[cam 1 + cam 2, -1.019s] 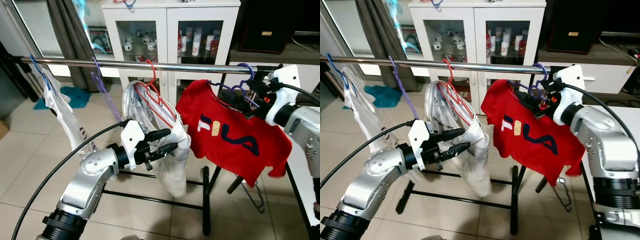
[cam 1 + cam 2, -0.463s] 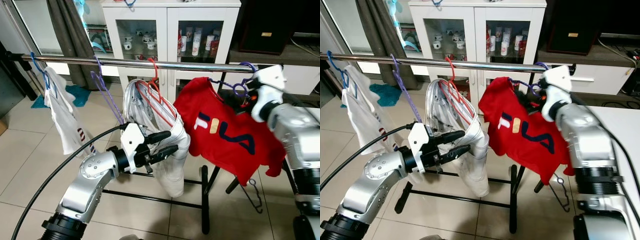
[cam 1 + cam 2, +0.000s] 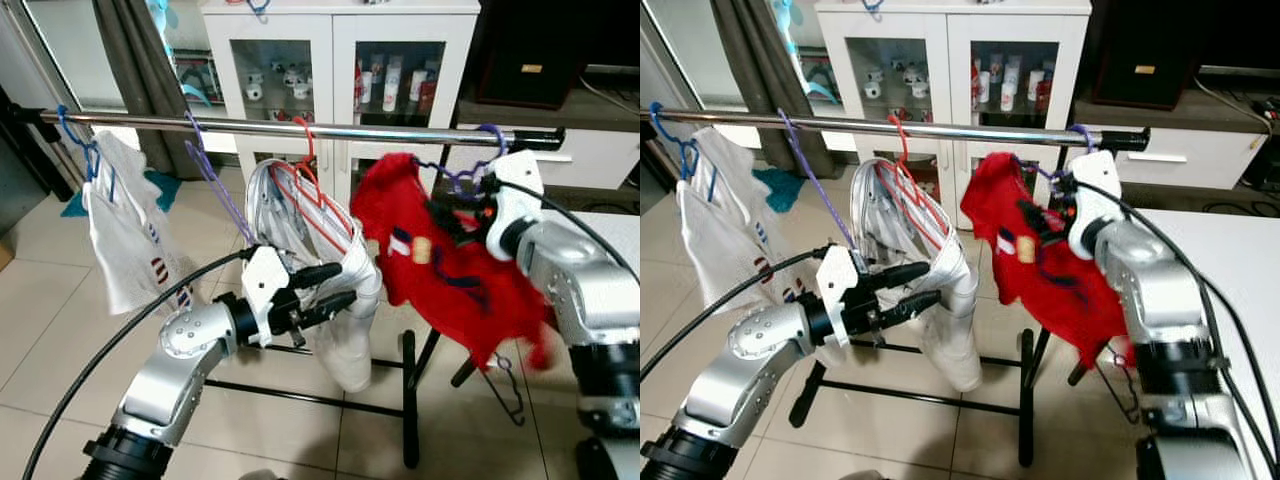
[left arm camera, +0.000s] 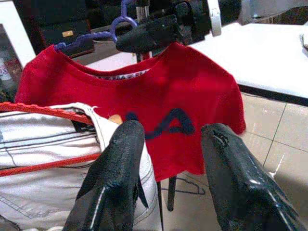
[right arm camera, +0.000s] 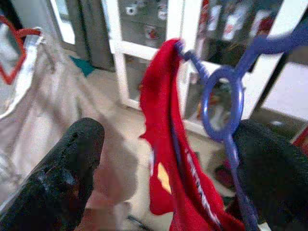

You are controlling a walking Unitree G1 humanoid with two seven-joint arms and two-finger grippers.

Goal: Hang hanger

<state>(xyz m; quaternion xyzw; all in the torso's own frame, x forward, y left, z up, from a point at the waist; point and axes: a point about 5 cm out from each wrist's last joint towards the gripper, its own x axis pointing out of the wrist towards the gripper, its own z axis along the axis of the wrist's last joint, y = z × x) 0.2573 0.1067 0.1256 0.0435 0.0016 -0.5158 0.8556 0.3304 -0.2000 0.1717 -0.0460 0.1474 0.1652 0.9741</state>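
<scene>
A purple hanger [image 3: 478,165] carries a red shirt [image 3: 450,275], and its hook sits over the steel rail [image 3: 300,129] near the rail's right end. The shirt is blurred and bunched, swinging. My right gripper [image 3: 450,213] is just below the hook at the shirt's collar. Its fingers stand open on either side of the hanger's neck [image 5: 226,110], which lies close to one finger [image 5: 274,173]. My left gripper [image 3: 335,285] is open in front of the grey trousers [image 3: 335,260] on a red hanger [image 3: 310,175], holding nothing.
A white shirt [image 3: 125,235] on a blue hanger and an empty purple hanger [image 3: 215,190] hang further left. A white glass cabinet [image 3: 340,60] stands behind the rack. A white table [image 3: 1240,260] is at the right, and the black rack legs [image 3: 410,400] are below.
The right gripper has swung left and down under the rail, and the hanger's hook now rests on the rail. The red shirt has bunched up and swings. The left arm is still.
</scene>
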